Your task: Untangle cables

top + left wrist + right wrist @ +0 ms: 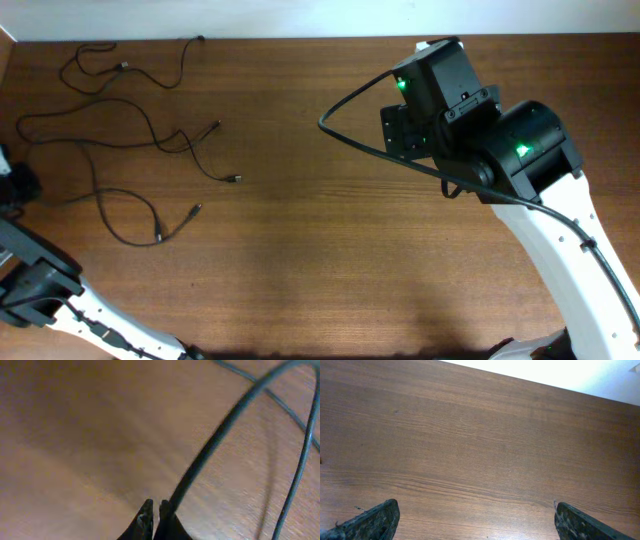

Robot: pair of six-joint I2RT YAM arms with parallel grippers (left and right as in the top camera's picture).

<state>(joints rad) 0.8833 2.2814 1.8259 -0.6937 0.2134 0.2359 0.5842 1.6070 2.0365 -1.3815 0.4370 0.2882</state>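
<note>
Several thin black cables lie spread as loose strands on the left part of the wooden table (pixel 330 260): one looped at the back (pixel 100 62), one long strand across the middle (pixel 130 105), one curling at the front (pixel 125 232). Small plug ends show (pixel 236 179). My left gripper (pixel 18 186) is at the far left edge. In the left wrist view its jaws (pixel 154 510) are pressed together, with a black cable (pixel 225 425) running up from the fingertips; thinner strands (pixel 300 455) lie beyond. My right gripper (pixel 475 520) is wide open and empty over bare wood.
The right arm (pixel 520 160) reaches over the back right of the table, with its own thick black cable (pixel 360 95) looping out to the left. The left arm's base (pixel 244 357) is at the front left corner. A white wall (pixel 580 375) lies behind the table.
</note>
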